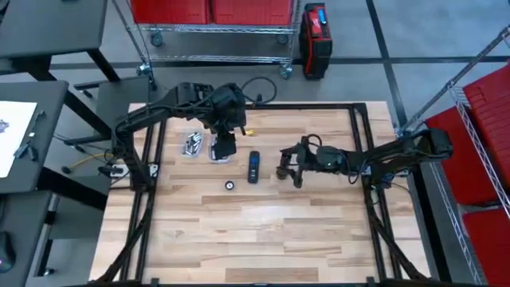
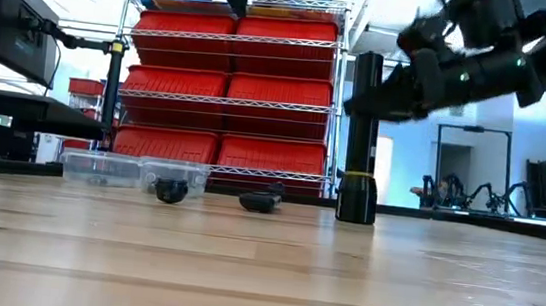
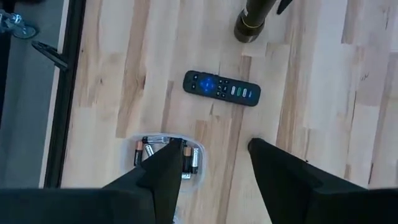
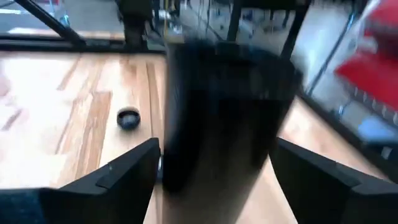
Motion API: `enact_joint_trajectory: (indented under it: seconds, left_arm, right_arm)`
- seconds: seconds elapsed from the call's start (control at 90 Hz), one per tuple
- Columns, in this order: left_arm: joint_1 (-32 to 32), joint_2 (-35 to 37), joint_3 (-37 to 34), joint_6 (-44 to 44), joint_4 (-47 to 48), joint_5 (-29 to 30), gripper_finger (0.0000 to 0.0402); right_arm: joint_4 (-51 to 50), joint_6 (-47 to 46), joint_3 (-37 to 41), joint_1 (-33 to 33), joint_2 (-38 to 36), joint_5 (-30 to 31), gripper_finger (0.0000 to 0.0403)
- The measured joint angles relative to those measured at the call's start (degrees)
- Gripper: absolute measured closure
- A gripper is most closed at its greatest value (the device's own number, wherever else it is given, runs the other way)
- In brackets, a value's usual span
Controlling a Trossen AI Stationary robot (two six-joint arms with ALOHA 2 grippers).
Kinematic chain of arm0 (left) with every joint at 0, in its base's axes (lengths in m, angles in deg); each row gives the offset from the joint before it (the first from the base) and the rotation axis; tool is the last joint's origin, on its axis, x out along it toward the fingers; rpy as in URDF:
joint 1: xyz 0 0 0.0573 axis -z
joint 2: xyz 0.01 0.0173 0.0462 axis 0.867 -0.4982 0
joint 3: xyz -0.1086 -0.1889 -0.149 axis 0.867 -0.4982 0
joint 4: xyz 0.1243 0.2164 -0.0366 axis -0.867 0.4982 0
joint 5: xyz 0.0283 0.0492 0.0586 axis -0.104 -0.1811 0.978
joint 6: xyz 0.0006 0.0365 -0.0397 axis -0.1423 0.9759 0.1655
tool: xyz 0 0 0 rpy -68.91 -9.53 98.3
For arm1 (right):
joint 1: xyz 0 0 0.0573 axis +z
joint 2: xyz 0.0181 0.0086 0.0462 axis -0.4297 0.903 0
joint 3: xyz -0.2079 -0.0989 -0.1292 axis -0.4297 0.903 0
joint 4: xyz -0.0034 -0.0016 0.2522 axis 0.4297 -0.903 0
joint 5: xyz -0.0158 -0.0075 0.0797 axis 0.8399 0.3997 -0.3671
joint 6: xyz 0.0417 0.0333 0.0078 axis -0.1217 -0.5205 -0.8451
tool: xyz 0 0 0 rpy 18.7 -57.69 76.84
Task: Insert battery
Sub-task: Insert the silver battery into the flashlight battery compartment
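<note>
When going for a battery, work from the table (image 1: 263,239) down: hold the left arm (image 1: 159,108), bent across the upper left of the high view, steady over the tray (image 3: 166,155) and lower it straight. Leave the right arm (image 1: 398,151), stretched in from the right edge, by the flashlight (image 2: 362,132), upright at centre right of the low view; cannot tell whether the right gripper (image 1: 288,166) has hold of it. Steer clear of the remote (image 3: 221,89) near the middle of the wrist view. Use the left gripper (image 3: 214,146) as it is, spread wide, empty, pointing down. Pinch one battery (image 3: 148,151) across its width, lower left of the wrist view. Ignore the cap (image 1: 229,185) at lower left of the remote.
</note>
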Motion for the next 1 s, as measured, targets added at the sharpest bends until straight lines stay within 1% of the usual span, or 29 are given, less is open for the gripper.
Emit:
enact_joint_trajectory:
  seconds: [0.189,0.389,0.478,0.556,0.667,0.811,0.933,1.0]
  left_arm:
    - [0.00,0.00,0.00,-0.20,-0.06,0.00,0.0233]
    - [0.00,0.00,0.00,-0.20,-0.13,0.00,0.0233]
    - [0.00,0.00,0.00,-0.25,-0.26,0.00,0.0233]
    - [0.00,0.00,0.00,-1.56,-0.45,0.02,0.0233]
    - [0.00,0.00,0.00,-2.80,-0.45,0.04,0.0233]
    - [-0.03,0.00,0.00,-1.86,-0.43,0.11,0.0233]
    - [-0.09,0.00,0.00,-1.68,-0.40,2.40,0.0233]
    - [-0.09,0.00,0.00,-0.97,-0.24,4.87,0.0233]
  right_arm:
    - [0.01,8.17,-2.61,-0.07,-4.53,1.06,0.0108]
    - [-2.35,19.36,-5.76,0.02,-6.87,1.30,0.0108]
    - [-4.65,23.58,-7.84,0.01,-7.58,1.37,0.0108]
    - [-8.90,26.57,-9.97,0.09,-8.28,1.71,0.0108]
    - [-14.68,31.57,-13.12,0.73,-9.22,4.72,0.0108]
    - [-15.54,35.74,-15.82,0.79,-10.24,5.96,0.0108]
    - [-15.57,39.04,-17.79,0.65,-11.30,6.52,0.0108]
    - [-15.37,38.50,-18.86,-0.14,-11.99,9.02,0.0108]
